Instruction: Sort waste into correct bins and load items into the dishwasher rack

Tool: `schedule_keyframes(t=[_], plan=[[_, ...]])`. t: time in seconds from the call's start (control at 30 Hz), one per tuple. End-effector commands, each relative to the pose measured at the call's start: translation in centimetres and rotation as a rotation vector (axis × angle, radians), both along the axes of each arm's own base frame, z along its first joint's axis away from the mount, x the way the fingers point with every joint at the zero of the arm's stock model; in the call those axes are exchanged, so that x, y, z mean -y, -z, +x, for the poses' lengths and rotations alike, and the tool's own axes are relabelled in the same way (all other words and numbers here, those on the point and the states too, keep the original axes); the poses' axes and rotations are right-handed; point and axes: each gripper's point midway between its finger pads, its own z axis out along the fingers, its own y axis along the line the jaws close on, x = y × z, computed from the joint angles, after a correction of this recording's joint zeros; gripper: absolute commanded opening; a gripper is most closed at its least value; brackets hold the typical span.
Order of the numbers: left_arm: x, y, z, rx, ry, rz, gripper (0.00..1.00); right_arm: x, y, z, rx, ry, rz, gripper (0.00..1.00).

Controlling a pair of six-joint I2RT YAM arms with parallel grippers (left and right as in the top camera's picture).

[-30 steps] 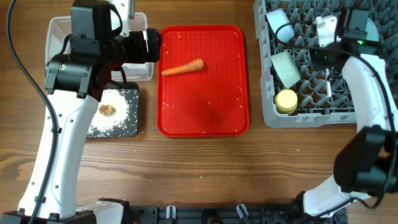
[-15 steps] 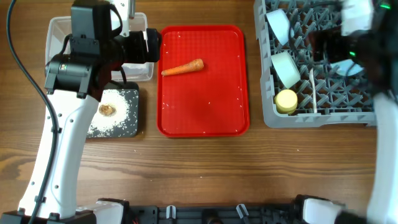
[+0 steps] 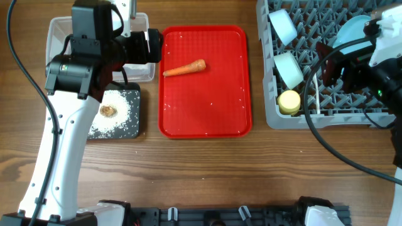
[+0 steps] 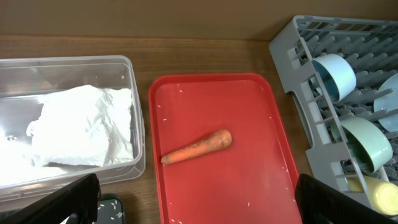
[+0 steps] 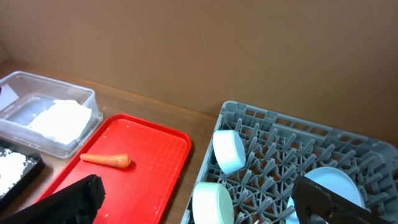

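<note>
The left claw [image 4: 198, 186] stands wide open, one black finger [image 4: 56, 202] at each lower corner of its wrist view, with nothing between them. By its left finger shows a corner of the shallow black rectangular tray [image 3: 133, 129], which holds loose white rice grains [image 3: 119, 116] and a small brown food lump [image 3: 108, 110]. Under and ahead of the claw lies the flat red plastic serving tray [image 4: 242, 106], with the orange carrot [image 4: 197, 147] lying slanted on it just ahead. Ahead to the claw's left, the clear plastic rectangular tub [image 4: 68, 60] holds the crumpled white paper napkin [image 4: 81, 134].

The right claw [image 5: 198, 186] is also spread wide and grips nothing. It hangs over the large square grey plastic rack [image 5: 280, 115]. The pale-green bowl [image 5: 208, 202] stands on edge just below it. The light-blue bowl [image 5: 229, 150] is next beyond, and the round light-blue plate [image 5: 329, 180] is off to the claw's right. To its left, near the rack's corner, sits the small yellow cup [image 3: 289, 102], with a thin white spoon [image 3: 318, 99] beside it.
</note>
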Motion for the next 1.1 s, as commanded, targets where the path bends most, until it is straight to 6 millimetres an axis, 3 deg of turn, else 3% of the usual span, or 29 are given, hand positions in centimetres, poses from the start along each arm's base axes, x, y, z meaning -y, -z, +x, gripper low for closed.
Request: schedule_keyframes(t=[0.0, 0.1, 0.17, 0.27, 0.37, 0.43, 0.53, 0.6, 0.73, 0.8, 0.93, 1.0, 1.07], plan=[[-0.2, 0.0, 0.1, 0.000, -0.010, -0.003, 1.00, -0.7, -1.0, -1.8, 0.045, -0.039, -0.038, 1.00], [-0.2, 0.0, 0.1, 0.000, -0.010, -0.003, 1.00, -1.2, -3.0, -5.1, 0.121, -0.041, -0.046, 1.00], [-0.2, 0.0, 0.1, 0.000, -0.010, -0.003, 1.00, -1.8, -3.7, -8.8, 0.155, -0.039, -0.053, 1.00], [-0.2, 0.0, 0.1, 0.000, -0.010, -0.003, 1.00, -0.3, -1.7, -13.1, 0.091, 0.084, -0.084, 1.00], [-0.2, 0.0, 0.1, 0.000, -0.010, -0.003, 1.00, 0.4, -0.5, -14.5, 0.070, 0.134, -0.115, 1.00], [-0.2, 0.0, 0.1, 0.000, -0.010, -0.003, 1.00, 0.6, 0.9, -13.4, 0.057, 0.134, -0.116, 1.00], [-0.2, 0.0, 0.1, 0.000, -0.010, -0.003, 1.00, 0.7, 3.7, -9.3, 0.066, 0.102, -0.104, 1.00], [-0.2, 0.0, 0.1, 0.000, -0.010, -0.003, 1.00, -0.6, 7.1, -5.7, 0.098, 0.001, -0.059, 1.00], [-0.2, 0.0, 0.1, 0.001, -0.010, -0.003, 1.00, -1.6, 11.5, -2.4, 0.173, -0.078, -0.015, 1.00], [-0.2, 0.0, 0.1, 0.000, -0.009, -0.003, 1.00, -1.5, 14.3, -1.6, 0.191, -0.068, 0.014, 1.00], [-0.2, 0.0, 0.1, 0.001, -0.010, -0.003, 1.00, -1.1, 18.4, -1.9, 0.190, -0.034, 0.036, 1.00], [-0.2, 0.0, 0.1, 0.000, -0.010, -0.003, 1.00, -0.4, 21.8, -2.0, 0.133, -0.007, -0.026, 1.00], [-0.2, 0.0, 0.1, 0.000, -0.010, -0.003, 1.00, 1.2, 22.7, -1.5, 0.126, 0.075, -0.068, 1.00]])
